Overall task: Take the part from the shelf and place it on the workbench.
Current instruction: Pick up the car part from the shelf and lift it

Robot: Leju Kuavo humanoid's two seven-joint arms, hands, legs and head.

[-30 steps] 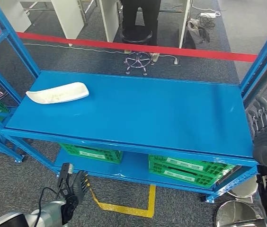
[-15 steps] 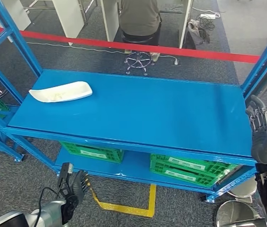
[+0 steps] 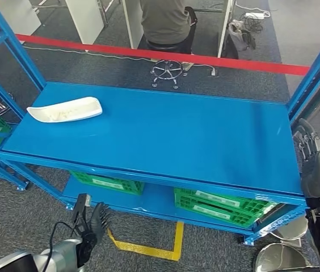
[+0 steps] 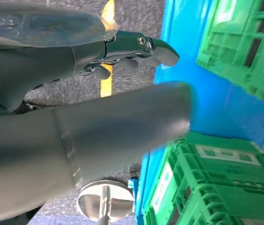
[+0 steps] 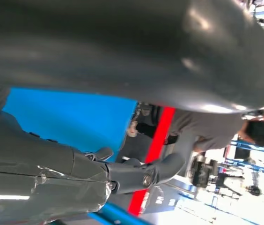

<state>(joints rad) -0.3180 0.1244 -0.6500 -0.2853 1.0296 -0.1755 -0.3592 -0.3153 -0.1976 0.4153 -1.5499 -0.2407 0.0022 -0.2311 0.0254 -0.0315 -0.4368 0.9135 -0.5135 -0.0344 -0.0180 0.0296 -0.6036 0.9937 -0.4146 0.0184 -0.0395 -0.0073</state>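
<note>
Since a sec ago our whole head view has swung a bit, so that's the camera shifting, not the things. The white curved plastic part lies where it was, on the far left of the blue metal shelf top, untouched. Our right hand has crept up by the shelf's right end, well apart from the part; fingers loosely curled, holding nothing. Left hand hangs low in front of the shelf, nr the green plastic crates, fingers apart, empty. We judge pickup hasn't begun: the left hand is nearer, & the reach is all to come. A seated person is beyond the red barrier tape.
</note>
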